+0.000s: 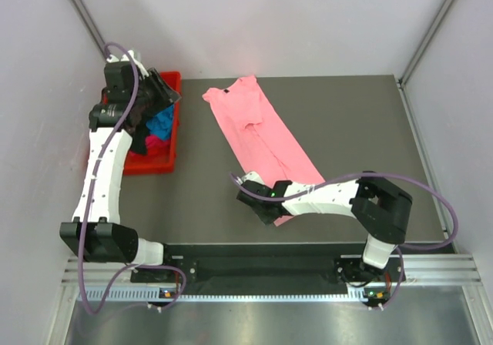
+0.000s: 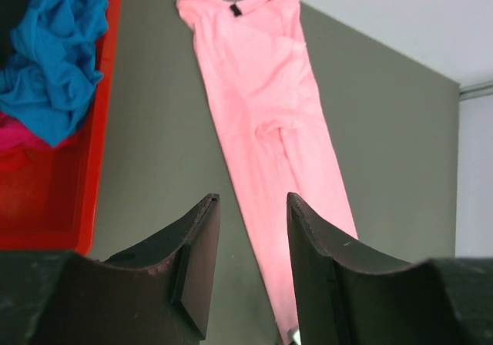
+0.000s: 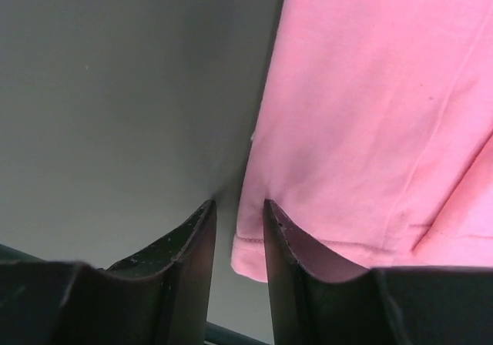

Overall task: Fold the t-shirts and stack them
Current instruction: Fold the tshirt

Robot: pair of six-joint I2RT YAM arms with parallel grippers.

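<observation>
Your right claw (image 3: 239,205) narrowly parted, empty, at the hem corner of the pink t-shirt (image 3: 370,114), shirt laid out long on the counter (image 1: 354,129), your left claw (image 2: 250,200) partly open, empty, over the red bin (image 1: 158,166)

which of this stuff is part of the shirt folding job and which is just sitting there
Part of the job:
pink shirt
blue shirt
magenta shirt

Just there:
red bin, holding the blue and magenta shirts
grey table
</observation>
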